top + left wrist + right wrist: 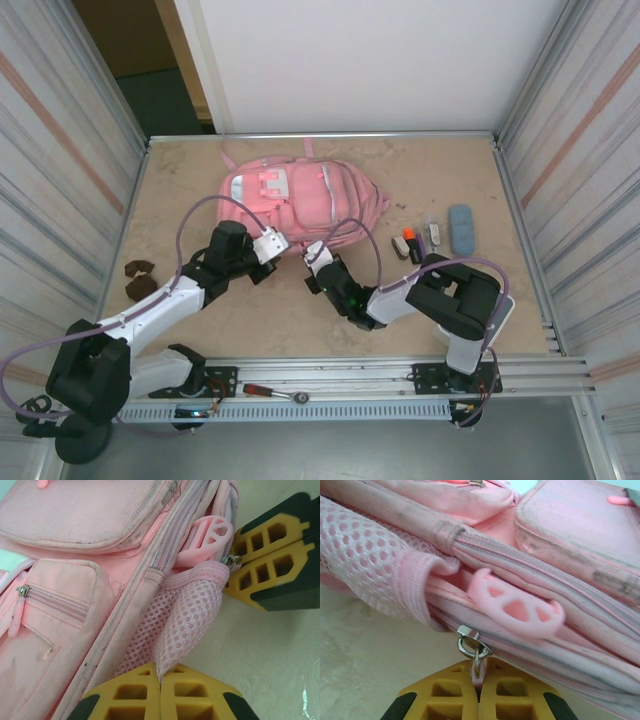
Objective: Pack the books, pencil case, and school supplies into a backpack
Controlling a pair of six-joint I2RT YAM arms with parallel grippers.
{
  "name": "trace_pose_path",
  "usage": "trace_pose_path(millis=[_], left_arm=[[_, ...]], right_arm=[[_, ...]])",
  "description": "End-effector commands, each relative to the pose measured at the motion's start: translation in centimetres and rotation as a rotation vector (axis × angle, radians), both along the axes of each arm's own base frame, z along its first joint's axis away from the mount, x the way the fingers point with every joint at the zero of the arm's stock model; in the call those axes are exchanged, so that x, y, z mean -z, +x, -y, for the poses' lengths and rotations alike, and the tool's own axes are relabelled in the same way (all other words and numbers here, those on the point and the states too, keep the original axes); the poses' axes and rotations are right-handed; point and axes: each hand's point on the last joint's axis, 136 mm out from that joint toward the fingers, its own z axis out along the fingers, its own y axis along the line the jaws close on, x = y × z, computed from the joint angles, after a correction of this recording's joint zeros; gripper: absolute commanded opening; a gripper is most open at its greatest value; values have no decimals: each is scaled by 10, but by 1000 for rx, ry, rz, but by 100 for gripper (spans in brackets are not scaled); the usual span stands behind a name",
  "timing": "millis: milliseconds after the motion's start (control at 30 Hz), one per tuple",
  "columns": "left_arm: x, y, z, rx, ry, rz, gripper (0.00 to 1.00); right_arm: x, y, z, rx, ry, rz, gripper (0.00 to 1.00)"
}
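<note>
The pink backpack (300, 200) lies flat at the table's middle back. My left gripper (161, 680) is shut on the backpack's pink mesh side pocket (187, 625). My right gripper (479, 677) is shut on the small pink tab hanging from the metal zip slider (472, 642), just below a round pink zip pull (517, 607). From above, both grippers (272, 243) (315, 252) meet at the backpack's near edge. To the right lie the school supplies: an orange-and-white piece (402, 243), a black piece (414, 250), a slim stick (434, 232). A blue-grey pencil case (462, 229) lies beside them. The books are out of view.
Two small brown pieces (138, 276) sit near the table's left edge. A red-handled tool (270, 392) lies on the front rail. Ribbed metal walls close in the left and right sides.
</note>
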Motion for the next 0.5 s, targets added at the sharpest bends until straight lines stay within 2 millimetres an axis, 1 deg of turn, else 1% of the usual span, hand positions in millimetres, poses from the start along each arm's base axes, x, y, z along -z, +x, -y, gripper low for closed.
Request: trace_pose_path(millis=[0, 100, 167, 267, 433, 467], left_arm=[[-29, 14, -6, -12, -54, 118, 0], [-26, 16, -13, -22, -44, 128, 0], [-24, 18, -16, -24, -32, 133, 0], [-19, 22, -21, -38, -12, 137, 0], [-13, 26, -31, -70, 31, 144, 0], [-12, 27, -33, -79, 40, 144, 0]], right_arm=[[1, -4, 24, 58, -12, -32, 0], [10, -5, 48, 97, -25, -83, 0], [17, -3, 68, 136, -25, -124, 0], [21, 1, 95, 186, -4, -183, 0], [19, 11, 128, 263, 58, -274, 0], [17, 12, 129, 266, 88, -288, 0]])
